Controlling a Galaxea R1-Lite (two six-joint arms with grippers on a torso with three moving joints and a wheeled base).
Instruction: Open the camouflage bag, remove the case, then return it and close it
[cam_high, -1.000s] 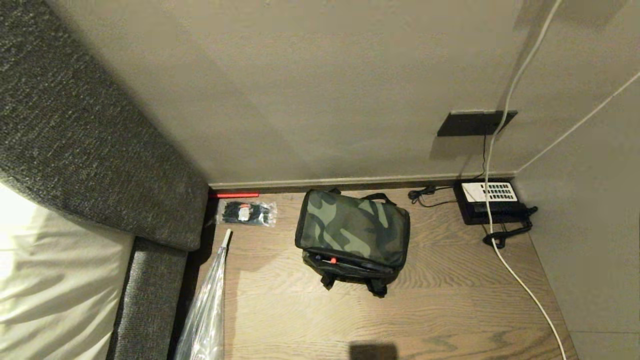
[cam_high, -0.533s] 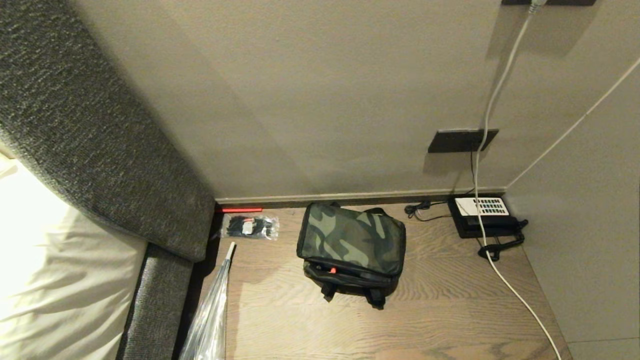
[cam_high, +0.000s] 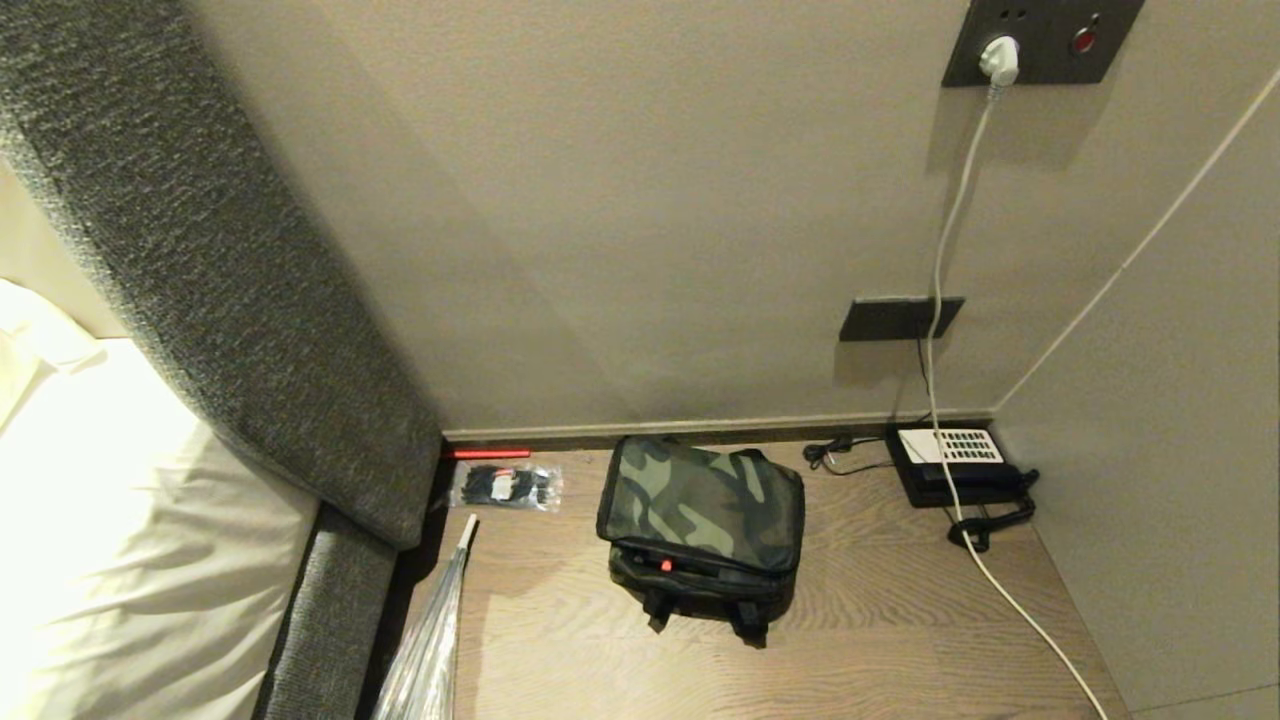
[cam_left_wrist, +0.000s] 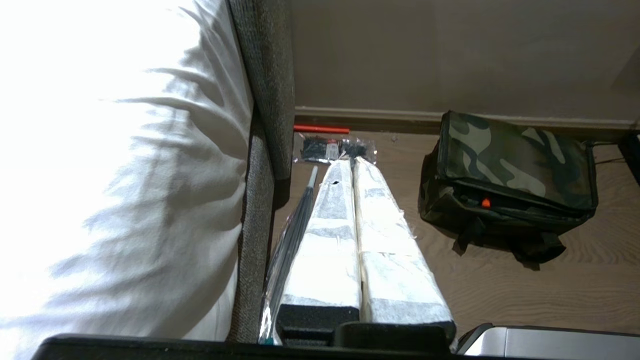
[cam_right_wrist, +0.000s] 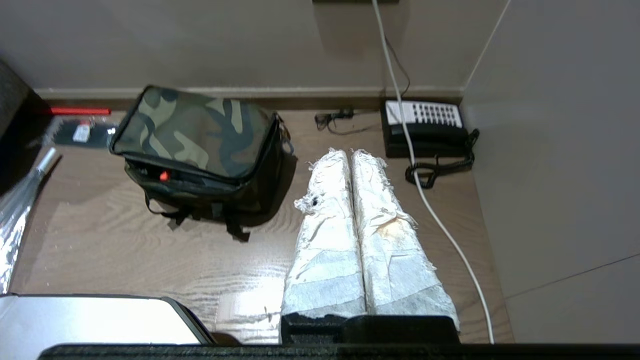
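Note:
The camouflage bag (cam_high: 700, 500) stands shut on the wooden surface (cam_high: 880, 620) close to the back wall, with its black straps hanging at the front. A small red mark (cam_high: 665, 565) shows in the dark slit under the lid's front edge; the case cannot be made out there. Neither arm appears in the head view. My left gripper (cam_left_wrist: 352, 162) is shut and empty, left of the bag (cam_left_wrist: 515, 165) and apart from it. My right gripper (cam_right_wrist: 350, 152) is shut and empty too, right of the bag (cam_right_wrist: 195, 130), between it and the telephone.
A black telephone (cam_high: 950, 465) with a white keypad sits at the back right, and a white cable (cam_high: 940, 300) runs from the wall socket across the wood. A clear packet (cam_high: 505, 487) and a plastic-wrapped umbrella (cam_high: 430, 640) lie left of the bag. The grey headboard (cam_high: 200, 300) and white bedding (cam_high: 120, 560) bound the left side.
The whole head picture has slid downward as the camera tilted up, bringing the wall socket into view. The bag and the other things keep their places.

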